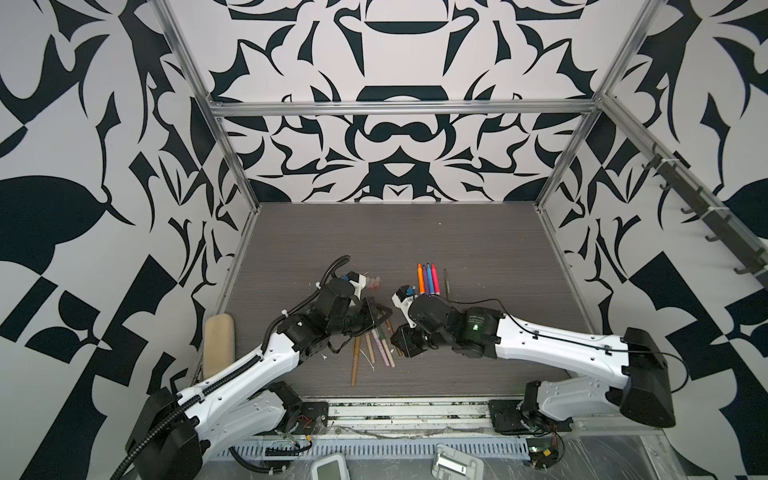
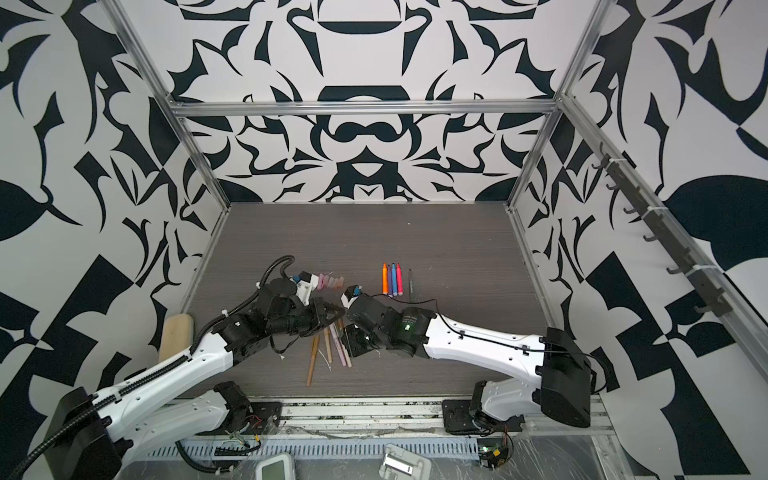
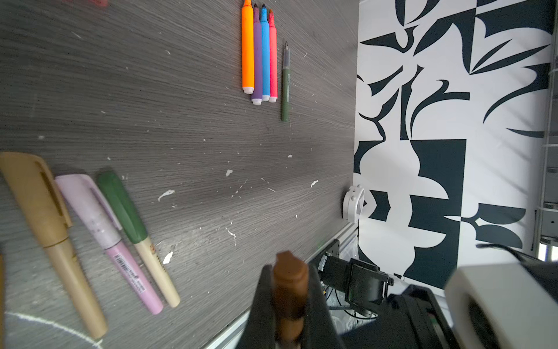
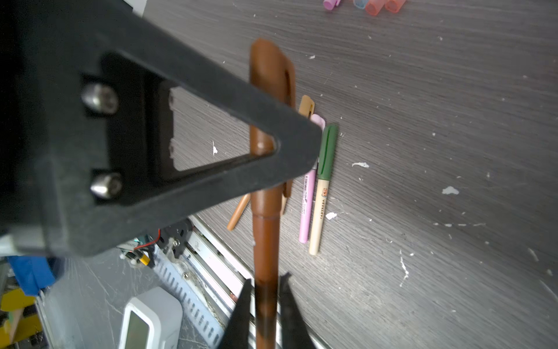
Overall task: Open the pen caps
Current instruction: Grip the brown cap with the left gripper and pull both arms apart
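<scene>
A brown pen hangs above the table between both grippers. My left gripper (image 3: pixel 290 267) is shut on its brown cap (image 3: pixel 290 281), and the left gripper's fingers (image 4: pixel 290 142) cross that cap in the right wrist view. My right gripper (image 4: pixel 267 279) stands around the brown pen's barrel (image 4: pixel 265 241) with a thin gap on each side. Both grippers meet near the table's middle front (image 1: pixel 386 320). Capped tan (image 3: pixel 45 229), pink (image 3: pixel 114 247) and green-capped (image 3: pixel 136 229) pens lie below. Loose translucent caps (image 4: pixel 380 5) lie farther back.
Uncapped orange, purple, blue and pink markers (image 3: pixel 259 54) lie in a row beside an olive pen (image 3: pixel 285 84) at the back right. A beige pouch (image 1: pixel 219 345) rests at the table's left edge. A white device (image 1: pixel 330 467) sits beyond the front rail.
</scene>
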